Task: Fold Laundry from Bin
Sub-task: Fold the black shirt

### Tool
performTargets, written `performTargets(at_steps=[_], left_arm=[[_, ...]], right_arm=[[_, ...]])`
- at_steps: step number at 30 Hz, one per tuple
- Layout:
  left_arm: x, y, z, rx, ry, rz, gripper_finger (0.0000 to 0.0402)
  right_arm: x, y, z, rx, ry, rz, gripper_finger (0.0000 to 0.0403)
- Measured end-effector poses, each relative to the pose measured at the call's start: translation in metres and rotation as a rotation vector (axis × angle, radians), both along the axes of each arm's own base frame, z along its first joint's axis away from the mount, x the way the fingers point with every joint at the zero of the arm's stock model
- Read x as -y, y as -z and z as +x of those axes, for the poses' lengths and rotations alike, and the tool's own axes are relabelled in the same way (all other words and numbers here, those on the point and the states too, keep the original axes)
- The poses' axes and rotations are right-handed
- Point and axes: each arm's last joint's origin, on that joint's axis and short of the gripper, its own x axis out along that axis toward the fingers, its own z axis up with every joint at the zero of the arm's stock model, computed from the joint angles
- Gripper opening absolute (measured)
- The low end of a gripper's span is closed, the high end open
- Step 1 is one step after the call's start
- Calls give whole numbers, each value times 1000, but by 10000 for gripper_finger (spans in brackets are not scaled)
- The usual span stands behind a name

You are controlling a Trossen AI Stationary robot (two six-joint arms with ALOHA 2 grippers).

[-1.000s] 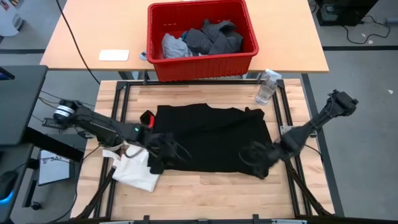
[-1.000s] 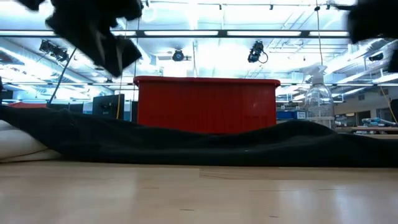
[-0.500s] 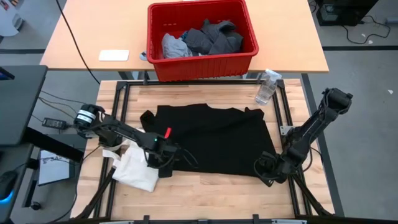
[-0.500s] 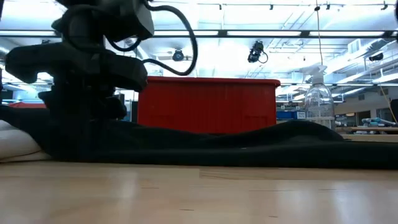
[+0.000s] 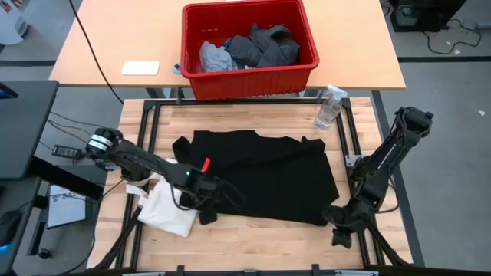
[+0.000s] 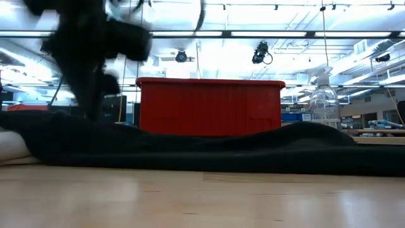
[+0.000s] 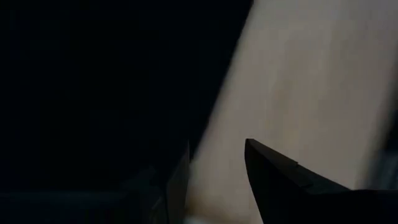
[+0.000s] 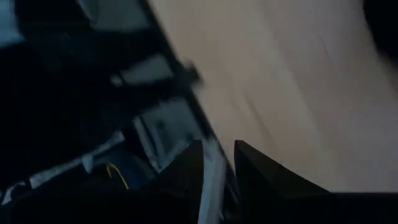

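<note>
A large black T-shirt (image 5: 261, 178) of soft cloth lies spread nearly flat across the middle of the light wooden table, its upper edge towards the far side and a small flap of cloth sticking out at its left upper corner; seen from table height (image 6: 209, 151) it forms a low dark ridge with gentle swells. Beyond it, on the adjoining tan table, stands the rectangular red plastic bin (image 5: 250, 80) with ribbed sides and a thick rim. Inside it lies a crumpled heap of dark grey tops (image 5: 265, 46) with a light grey piece (image 5: 213, 57) at its left.
</note>
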Motion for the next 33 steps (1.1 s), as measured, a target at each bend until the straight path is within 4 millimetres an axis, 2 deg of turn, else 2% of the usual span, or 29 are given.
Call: performTargets(at_steps=[2,5,9,14,19,22,25,30,33], left_arm=[[1,-22,6,62,-100,-24,160],[2,-47,13,145,-367,-49,160],[19,-62,15,249,-649,-132,160],[45,-56,6,301,-799,-178,160],[57,-48,-3,306,-981,-229,160],[67,-39,-4,305,-1087,-264,160],[76,-26,2,289,-1180,-331,160],[92,-4,20,318,-1276,-476,160],[98,7,31,327,-1266,-540,160]], right_arm=[[8,-9,10,83,13,-50,98],[26,-19,31,185,10,-142,98],[60,-15,60,268,2,-267,107],[106,-11,92,316,-8,-341,131],[144,-27,123,375,-77,-451,163],[169,-36,144,345,-110,-634,182],[201,-35,165,263,-86,-793,194],[261,-19,203,233,-122,-801,197],[296,-11,220,219,-132,-824,197]])
